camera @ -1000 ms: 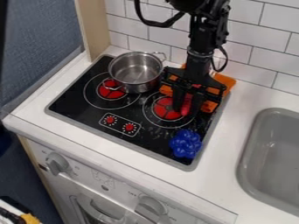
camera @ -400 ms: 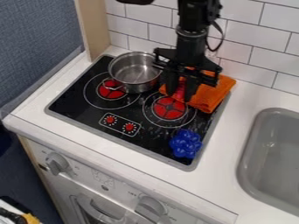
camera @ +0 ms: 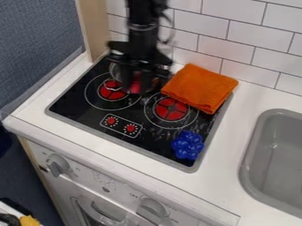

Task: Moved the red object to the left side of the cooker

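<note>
Red object (camera: 136, 84) up at the pot (camera: 115, 72), above the cooker (camera: 75, 102); over or just in front of it, can't tell from where I stand. Carried low, it could knock the pot; a weak pinch could drop it inside. Tool (camera: 137, 86) looks clamped on it, fingers parted only by its width.

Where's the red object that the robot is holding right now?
In the camera view, the red object is in the gripper, left of the orange cloth and in front of the metal pot as seen from here.
</note>
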### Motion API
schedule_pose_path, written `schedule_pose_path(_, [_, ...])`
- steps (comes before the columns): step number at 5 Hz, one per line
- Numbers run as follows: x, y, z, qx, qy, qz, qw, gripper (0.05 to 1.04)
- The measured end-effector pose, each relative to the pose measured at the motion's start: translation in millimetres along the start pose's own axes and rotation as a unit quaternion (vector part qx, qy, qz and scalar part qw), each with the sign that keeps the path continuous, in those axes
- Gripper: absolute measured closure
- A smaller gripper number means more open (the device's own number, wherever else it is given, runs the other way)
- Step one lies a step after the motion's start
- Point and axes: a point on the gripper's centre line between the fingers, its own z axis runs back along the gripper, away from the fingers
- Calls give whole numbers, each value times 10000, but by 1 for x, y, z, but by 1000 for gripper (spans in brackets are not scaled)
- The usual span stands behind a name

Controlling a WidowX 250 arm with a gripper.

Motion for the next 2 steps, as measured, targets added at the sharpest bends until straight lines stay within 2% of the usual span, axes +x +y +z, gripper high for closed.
schedule_pose_path(1, [-9,38,8,-17,-130,107,9999,705])
schedule_pose_path(2, [-16,65,8,-65,-152,243,9996,705])
